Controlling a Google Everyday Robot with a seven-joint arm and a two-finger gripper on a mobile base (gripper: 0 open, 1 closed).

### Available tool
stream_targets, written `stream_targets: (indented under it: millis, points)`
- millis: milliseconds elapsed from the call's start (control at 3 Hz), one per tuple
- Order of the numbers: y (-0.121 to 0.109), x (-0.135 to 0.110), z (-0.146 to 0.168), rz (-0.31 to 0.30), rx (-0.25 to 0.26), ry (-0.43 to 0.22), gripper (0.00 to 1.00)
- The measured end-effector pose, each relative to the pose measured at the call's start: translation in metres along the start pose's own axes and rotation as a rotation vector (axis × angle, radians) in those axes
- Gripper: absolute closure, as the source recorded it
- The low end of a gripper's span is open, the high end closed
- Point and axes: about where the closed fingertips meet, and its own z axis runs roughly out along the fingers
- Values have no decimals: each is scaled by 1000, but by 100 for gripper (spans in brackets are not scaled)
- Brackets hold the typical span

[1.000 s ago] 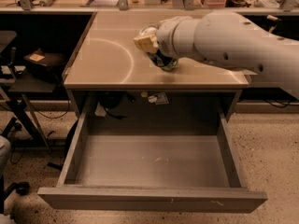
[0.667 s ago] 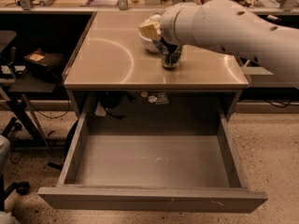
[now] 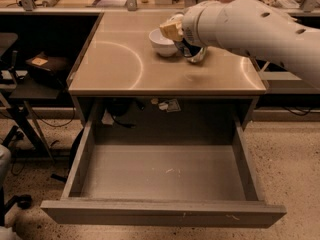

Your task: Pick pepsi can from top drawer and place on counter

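The white arm reaches in from the right over the counter (image 3: 120, 64). Its gripper (image 3: 191, 52) hangs just right of a white bowl and is shut on the dark pepsi can (image 3: 185, 48). The arm hides most of the can. The can hangs a little above the tan tabletop, and a faint shadow lies under it. The top drawer (image 3: 165, 173) is pulled fully out below the counter, with its grey floor bare.
A white bowl (image 3: 161, 42) stands on the back middle of the counter, touching or nearly touching the gripper's left side. A dark desk with a chair (image 3: 20, 89) stands at left. Shelves with clutter run behind the counter. The open drawer's front panel (image 3: 165, 214) juts toward me.
The arm has moved back and to the right over the counter, carrying the can away from the white bowl, which now shows. The drawer has not moved.
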Motion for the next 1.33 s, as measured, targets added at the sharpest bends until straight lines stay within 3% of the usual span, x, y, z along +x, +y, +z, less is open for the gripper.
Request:
stream_targets:
  millis: [333, 667, 1000, 1333]
  points:
    - [-16, 19, 16, 31, 13, 51, 100]
    - [-51, 44, 49, 138, 47, 127, 100]
    - [-80, 50, 90, 261, 43, 145, 100]
    - [-79, 51, 90, 262, 42, 147, 100]
